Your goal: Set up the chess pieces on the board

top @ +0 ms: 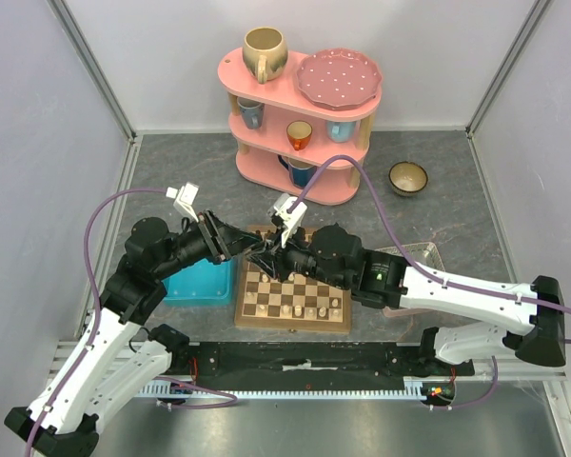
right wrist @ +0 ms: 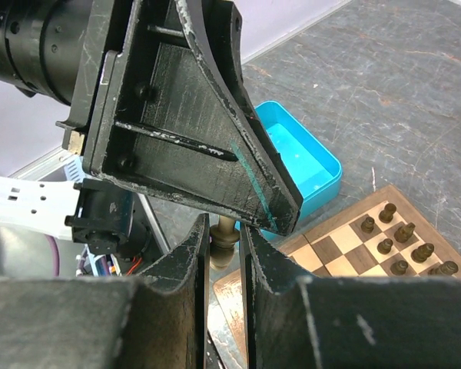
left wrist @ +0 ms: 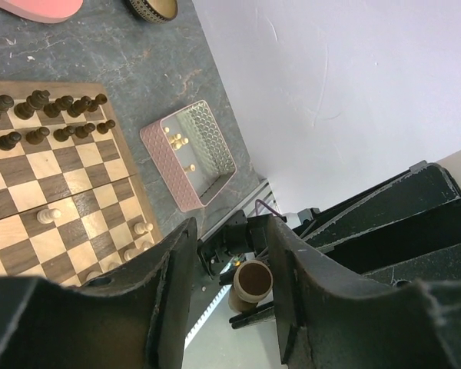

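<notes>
My two grippers meet above the far left part of the chessboard (top: 290, 325). My right gripper (right wrist: 224, 238) is shut on a pale cream chess piece (right wrist: 224, 247) and holds it in the air. In the left wrist view the piece's round brown base (left wrist: 253, 282) shows between the jaws of my left gripper (left wrist: 230, 254), which stand open on either side of it with gaps. In the top view the left gripper (top: 254, 239) and the right gripper (top: 276, 257) overlap and hide the piece. Several cream pieces (top: 305, 309) stand on the board's near rows.
Dark brown pieces (left wrist: 54, 108) fill the board's far rows. A turquoise tray (top: 200, 283) lies left of the board. A clear pink-rimmed tray (left wrist: 190, 154) with a few cream pieces lies to its right. A pink shelf (top: 300, 124) with cups and a bowl (top: 408, 177) stand behind.
</notes>
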